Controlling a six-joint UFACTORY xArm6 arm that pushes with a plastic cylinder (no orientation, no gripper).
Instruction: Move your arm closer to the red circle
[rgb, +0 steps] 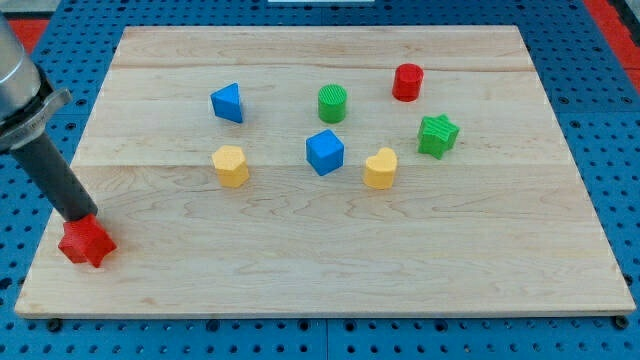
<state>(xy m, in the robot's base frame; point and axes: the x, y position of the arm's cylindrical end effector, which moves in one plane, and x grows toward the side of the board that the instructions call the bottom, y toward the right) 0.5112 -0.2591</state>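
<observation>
The red circle (407, 82), a short red cylinder, stands near the view's top right of the wooden board (300, 270). My tip (79, 218) is far from it, at the view's lower left, touching the top of a red star block (86, 243). The dark rod rises from there toward the view's upper left corner.
Between the tip and the red circle stand a yellow hexagon-like block (230, 165), a blue triangle (228, 102), a blue cube (324, 152), a green circle (332, 103) and a yellow heart (380, 168). A green star (437, 135) sits below the red circle.
</observation>
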